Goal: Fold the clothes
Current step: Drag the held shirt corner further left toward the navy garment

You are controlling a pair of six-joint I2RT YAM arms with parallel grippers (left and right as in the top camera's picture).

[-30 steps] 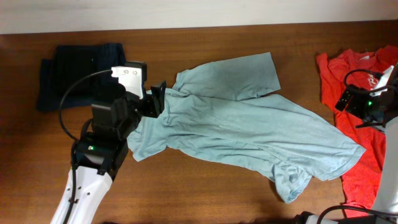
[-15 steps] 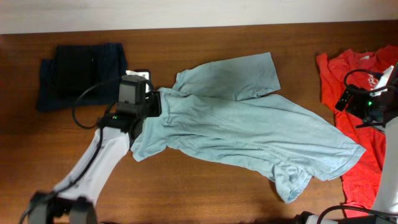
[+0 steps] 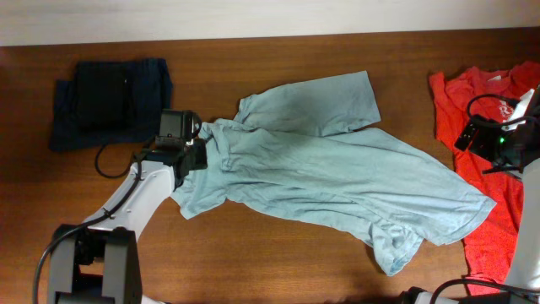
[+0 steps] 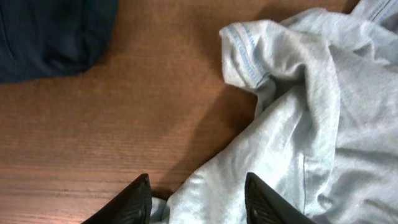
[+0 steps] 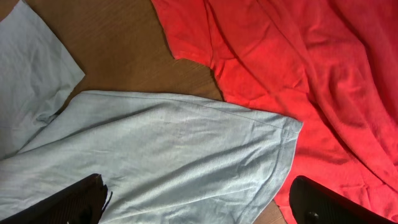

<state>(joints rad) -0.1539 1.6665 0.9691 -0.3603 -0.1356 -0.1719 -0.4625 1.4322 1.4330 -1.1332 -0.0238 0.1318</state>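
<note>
From overhead, the grey T-shirt [image 3: 337, 177] lies spread and rumpled across the middle of the table [image 3: 278, 253], one sleeve toward the upper centre and its far corner reaching the right. The navy piece [image 3: 110, 101] sits bunched at the upper left, apart from the shirt. The red T-shirt [image 3: 498, 228] lies along the right edge, its lower part just beside the grey one's corner. The left gripper [image 3: 194, 156] is down at the grey T-shirt's left edge, left of centre; from here its jaws cannot be made out. The right gripper [image 3: 468, 135] hangs over the red T-shirt at the right edge. In the left wrist view, the left gripper [image 4: 199, 199] shows both fingers [image 4: 134, 202] at the bottom of the frame, roughly half spread. The grey T-shirt's edge lies between them, slack rather than pinched, so nothing is held. The cloth rises toward the upper right, with a folded hem at top centre. The navy piece is at the upper left, with bare wood between it and the shirt. In the right wrist view, the right gripper [image 5: 199, 202] has its fingers [image 5: 74, 199] at the two bottom corners, spread wide and holding nothing. The grey T-shirt fills the lower left beneath them, and the red T-shirt fills the upper right, the two meeting at lower right.
</note>
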